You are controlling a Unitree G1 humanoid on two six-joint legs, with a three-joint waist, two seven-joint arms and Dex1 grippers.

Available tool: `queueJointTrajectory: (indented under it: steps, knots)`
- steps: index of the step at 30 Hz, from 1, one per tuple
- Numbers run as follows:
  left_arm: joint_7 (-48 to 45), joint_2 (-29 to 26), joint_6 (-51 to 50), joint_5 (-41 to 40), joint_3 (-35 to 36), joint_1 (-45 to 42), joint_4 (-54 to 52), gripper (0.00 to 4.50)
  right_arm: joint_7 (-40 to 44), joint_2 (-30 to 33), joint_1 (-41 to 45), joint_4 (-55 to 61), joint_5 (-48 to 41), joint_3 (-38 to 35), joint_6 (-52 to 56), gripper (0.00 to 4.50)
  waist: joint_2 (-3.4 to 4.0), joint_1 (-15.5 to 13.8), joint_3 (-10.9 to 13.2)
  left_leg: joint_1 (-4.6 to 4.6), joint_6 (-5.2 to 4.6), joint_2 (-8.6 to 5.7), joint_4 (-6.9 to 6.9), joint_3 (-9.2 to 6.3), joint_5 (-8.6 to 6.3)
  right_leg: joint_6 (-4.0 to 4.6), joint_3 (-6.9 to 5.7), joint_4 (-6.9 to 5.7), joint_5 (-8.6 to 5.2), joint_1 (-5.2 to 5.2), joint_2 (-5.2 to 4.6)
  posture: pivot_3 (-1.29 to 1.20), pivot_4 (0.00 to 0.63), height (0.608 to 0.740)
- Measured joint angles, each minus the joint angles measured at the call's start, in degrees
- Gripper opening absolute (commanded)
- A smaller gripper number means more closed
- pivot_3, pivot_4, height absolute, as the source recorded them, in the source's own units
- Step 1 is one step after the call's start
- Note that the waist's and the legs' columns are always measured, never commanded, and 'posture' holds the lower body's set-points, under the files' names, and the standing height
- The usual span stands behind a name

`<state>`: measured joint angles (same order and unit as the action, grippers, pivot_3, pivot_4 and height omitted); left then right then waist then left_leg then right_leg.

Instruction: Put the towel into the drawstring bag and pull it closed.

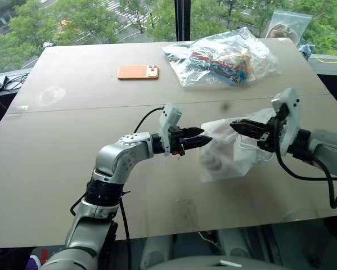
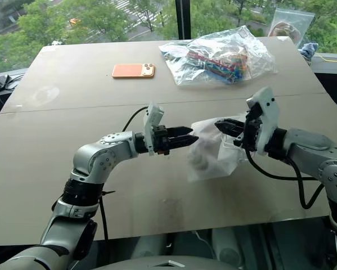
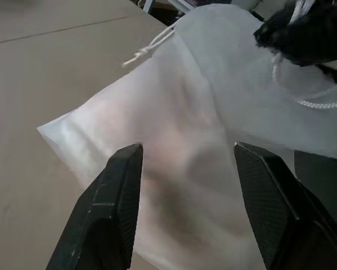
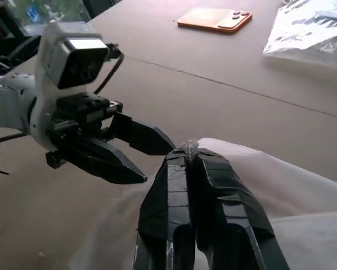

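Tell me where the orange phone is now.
In the left eye view the orange phone lies flat on the far part of the table, left of the clear plastic bag.

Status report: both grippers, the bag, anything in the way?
Left gripper open beside drawstring bag. Right gripper shut on the cord. Towel shape inside bag. Nothing blocking.

Both arms reach in over the bench's near edge, bent at the elbow, pointing toward each other roughly level. The left end effector (image 1: 205, 138) has its two black fingers (image 3: 109, 211) spread apart. The right end effector (image 1: 234, 125) has its fingers (image 4: 213, 197) pressed together, a strand of white cord (image 4: 188, 147) pinched at the tips.
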<state>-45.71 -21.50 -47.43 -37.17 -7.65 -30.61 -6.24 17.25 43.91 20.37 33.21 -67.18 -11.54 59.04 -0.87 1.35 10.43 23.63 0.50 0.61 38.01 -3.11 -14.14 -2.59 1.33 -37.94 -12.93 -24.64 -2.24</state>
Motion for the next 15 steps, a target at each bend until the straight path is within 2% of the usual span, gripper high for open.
queueJointTrajectory:
  steps: [1,2,3,5,7,10,12,15]
  knots:
    - [-0.34,-0.04,0.15,0.36,-0.37,-0.02,0.11,2.62,0.13,-0.12,-1.52,0.91,-0.26,-0.38,-0.64,0.00,0.00,0.17,0.00,0.01,-0.01,0.02,0.00,-0.09,-0.01,0.00,-0.05,0.01,0.00,0.00,0.06,0.00,0.150,0.740]
    - [-0.53,-0.20,0.79,1.11,-0.01,-0.12,1.00,2.62,1.75,0.06,-10.95,2.09,4.70,2.72,-2.77,0.00,-0.09,-0.25,-0.07,-0.04,-0.01,0.08,0.08,-0.29,-0.01,0.02,-0.22,-0.01,-0.02,0.13,0.18,0.00,0.150,0.740]
    - [-0.50,-0.22,0.88,1.11,0.43,-0.14,1.28,2.62,2.02,0.06,-12.52,1.71,5.92,4.21,-2.92,0.00,-0.08,-0.35,-0.06,-0.03,-0.01,0.08,0.09,-0.30,-0.01,0.02,-0.23,-0.01,-0.02,0.13,0.18,0.00,0.150,0.740]
    - [-0.12,0.44,1.38,1.39,1.87,-3.77,5.46,2.62,4.58,-1.60,-19.05,-1.00,16.59,13.34,-8.53,0.00,-0.08,-0.56,-0.04,0.08,-0.01,0.07,0.30,-0.31,-0.01,-0.02,-0.26,-0.03,-0.02,0.11,0.19,0.00,0.150,0.740]
    - [-0.28,0.92,2.34,1.92,2.60,-6.55,7.39,2.62,6.33,-2.35,-19.64,-1.79,20.48,16.72,-11.46,0.00,-0.06,-0.37,-0.04,0.01,-0.01,0.04,0.35,-0.17,0.00,-0.11,-0.08,-0.03,0.03,0.15,0.18,0.00,0.150,0.740]
    - [-1.57,5.08,7.42,5.55,1.77,-17.79,16.75,2.62,11.65,-2.35,-18.55,-2.86,30.29,23.90,-18.67,0.00,-0.14,-0.45,-0.07,-0.19,0.00,0.00,0.44,-0.27,0.00,-0.47,-0.08,0.15,0.00,0.49,0.23,0.00,0.150,0.740]
    - [-3.08,6.77,10.60,8.24,-0.06,-21.45,21.93,2.62,13.47,-2.38,-18.34,-3.27,33.64,26.33,-20.71,0.00,-0.15,-0.47,-0.08,-0.77,0.00,-0.02,0.26,-0.24,-0.01,-0.47,-0.05,0.33,-0.03,1.08,0.23,0.00,0.150,0.740]
    - [-7.38,9.28,14.23,13.06,-5.44,-24.17,29.38,2.62,15.71,-2.23,-18.14,-3.92,38.34,28.60,-24.01,0.00,-0.16,-0.07,-0.10,-0.89,0.00,0.01,0.15,-0.24,-0.02,-0.42,0.01,0.34,-0.06,1.15,0.26,0.00,0.150,0.740]
